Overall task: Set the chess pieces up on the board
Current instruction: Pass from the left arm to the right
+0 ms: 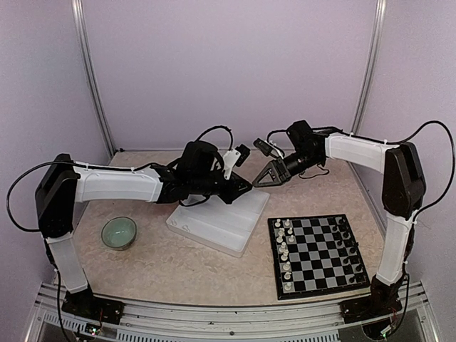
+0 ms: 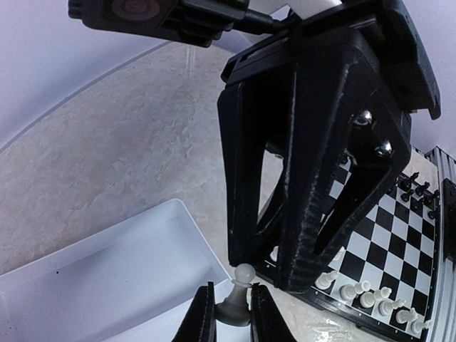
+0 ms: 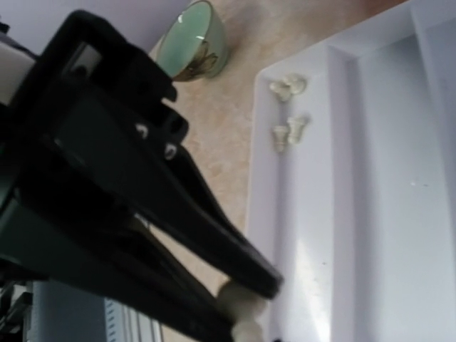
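left gripper [image 2: 229, 324], white pawn [image 2: 242, 285] pinched in it

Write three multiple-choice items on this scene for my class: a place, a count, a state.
1. The green bowl sits: A, left of the white tray; B, on the chessboard; C, inside the tray.
2. Loose white pieces visible in the tray: A, two; B, four; C, seven.
3. The left jaws are: A, wide open; B, shut on a white pawn; C, gripping the bowl.
Key: 1 A, the top view shows it leftward, apart; 2 B, the right wrist view shows four; 3 B, the pawn stands pinched between them.
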You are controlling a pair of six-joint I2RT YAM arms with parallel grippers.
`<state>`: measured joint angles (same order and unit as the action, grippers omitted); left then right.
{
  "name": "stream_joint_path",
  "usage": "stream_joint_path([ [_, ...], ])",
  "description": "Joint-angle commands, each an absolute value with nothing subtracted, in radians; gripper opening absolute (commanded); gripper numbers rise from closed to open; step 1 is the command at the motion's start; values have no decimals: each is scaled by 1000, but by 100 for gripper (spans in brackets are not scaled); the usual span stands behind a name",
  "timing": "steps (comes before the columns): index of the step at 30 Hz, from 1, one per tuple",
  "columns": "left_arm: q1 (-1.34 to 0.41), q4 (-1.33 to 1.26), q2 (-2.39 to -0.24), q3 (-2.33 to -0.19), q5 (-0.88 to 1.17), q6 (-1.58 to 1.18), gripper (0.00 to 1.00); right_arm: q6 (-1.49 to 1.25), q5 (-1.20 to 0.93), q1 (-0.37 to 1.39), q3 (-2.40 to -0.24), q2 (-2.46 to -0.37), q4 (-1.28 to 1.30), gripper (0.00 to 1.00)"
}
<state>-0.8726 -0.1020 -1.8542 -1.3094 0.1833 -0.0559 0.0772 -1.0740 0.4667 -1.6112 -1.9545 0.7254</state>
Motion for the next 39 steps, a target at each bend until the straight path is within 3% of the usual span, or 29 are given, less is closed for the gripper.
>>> stream_joint_path([
  [1, -885, -121, -1829, -1303, 181, -38, 10, 45, -1145, 481, -1628, -1976, 702, 25],
  [8, -899, -120, -1827, -1305, 182, -26, 10, 11, -1172, 483, -1617, -1977, 669, 20],
  [15, -910, -121, -1824, -1306, 178, -19, 11, 3, -1187, 483, -1599, -1969, 639, 4],
  [18, -916, -124, -1822, -1305, 174, -15, 12, 2, -1178, 483, -1594, -1964, 634, 1],
  [29, -919, -73, -1764, -1291, 138, -3, 31, 90, -1022, 476, -1619, -1938, 684, 0],
  [39, -904, 73, -1651, -1256, 97, 55, 35, 259, -793, 434, -1538, -1814, 747, 0],
])
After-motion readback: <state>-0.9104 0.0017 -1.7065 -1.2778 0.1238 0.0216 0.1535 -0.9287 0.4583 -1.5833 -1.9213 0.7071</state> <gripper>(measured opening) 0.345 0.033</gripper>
